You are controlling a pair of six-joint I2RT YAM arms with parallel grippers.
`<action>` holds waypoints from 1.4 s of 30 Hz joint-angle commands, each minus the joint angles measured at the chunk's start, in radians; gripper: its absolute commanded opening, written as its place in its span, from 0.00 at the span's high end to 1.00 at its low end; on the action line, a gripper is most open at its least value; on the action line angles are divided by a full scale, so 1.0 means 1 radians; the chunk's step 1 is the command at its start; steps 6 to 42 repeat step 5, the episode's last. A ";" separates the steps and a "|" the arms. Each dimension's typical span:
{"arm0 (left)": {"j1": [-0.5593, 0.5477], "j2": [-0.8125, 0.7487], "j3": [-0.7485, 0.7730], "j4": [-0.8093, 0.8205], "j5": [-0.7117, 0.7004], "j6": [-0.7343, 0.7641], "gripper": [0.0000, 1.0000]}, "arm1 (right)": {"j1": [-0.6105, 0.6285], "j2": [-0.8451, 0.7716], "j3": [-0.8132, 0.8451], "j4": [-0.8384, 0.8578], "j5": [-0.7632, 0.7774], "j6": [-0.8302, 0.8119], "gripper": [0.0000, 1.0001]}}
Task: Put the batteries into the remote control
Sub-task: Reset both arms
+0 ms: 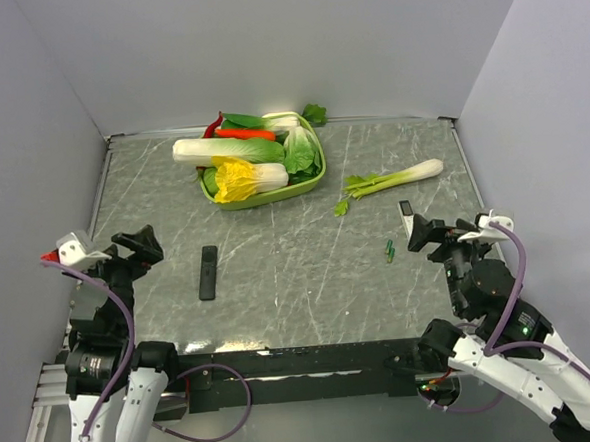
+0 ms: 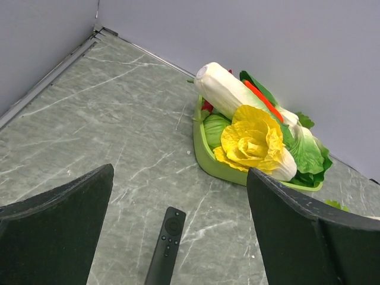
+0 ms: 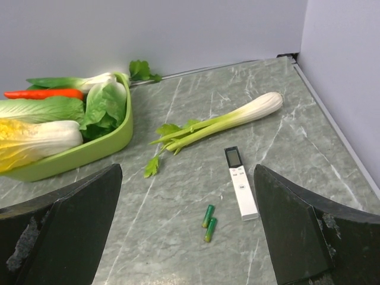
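The black remote control (image 1: 208, 272) lies flat on the marble table left of centre, buttons up (image 2: 164, 244). Two small green batteries (image 1: 389, 250) lie side by side at the right (image 3: 209, 222). My left gripper (image 1: 136, 247) hovers open left of the remote, whose far end shows between the black fingers (image 2: 56, 231) in the left wrist view. My right gripper (image 1: 428, 235) hangs open just right of the batteries, which lie between its wide fingers (image 3: 300, 228) in the right wrist view. Neither gripper holds anything.
A slim white device with a dark top end (image 3: 241, 183) lies right of the batteries. A celery stalk (image 1: 393, 180) lies beyond them. A green tray (image 1: 273, 196) of toy vegetables stands at the back centre. Grey walls enclose the table on three sides.
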 commanded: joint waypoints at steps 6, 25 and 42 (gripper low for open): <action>-0.002 -0.032 0.028 0.014 -0.020 -0.010 0.03 | -0.002 -0.031 0.007 -0.020 0.039 -0.020 0.01; -0.002 -0.032 0.028 0.014 -0.020 -0.010 0.03 | -0.002 -0.031 0.007 -0.020 0.039 -0.020 0.01; -0.002 -0.032 0.028 0.014 -0.020 -0.010 0.03 | -0.002 -0.031 0.007 -0.020 0.039 -0.020 0.01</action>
